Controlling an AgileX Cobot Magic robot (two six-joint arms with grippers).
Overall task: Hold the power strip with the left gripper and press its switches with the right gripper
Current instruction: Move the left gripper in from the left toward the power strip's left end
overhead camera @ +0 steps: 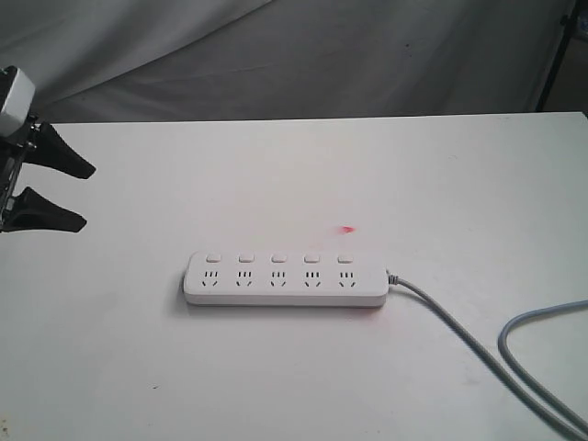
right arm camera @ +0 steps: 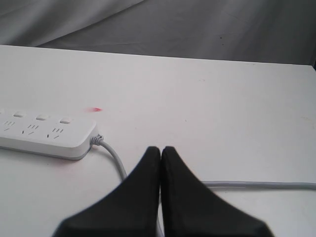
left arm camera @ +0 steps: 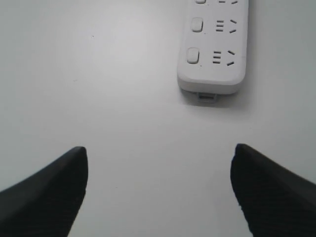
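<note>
The white power strip lies flat near the middle of the table, its row of square switches along the far side and a grey cable leaving its right end. My left gripper stands open at the table's left edge, well short of the strip's left end; the left wrist view shows that end of the power strip ahead of the left gripper, nothing between the fingers. My right gripper is shut and empty, held well above the table. It is outside the exterior view.
A small red light spot glows on the white table just behind the strip's right end. Grey cloth hangs behind the table. The cable loops back toward the right front edge.
</note>
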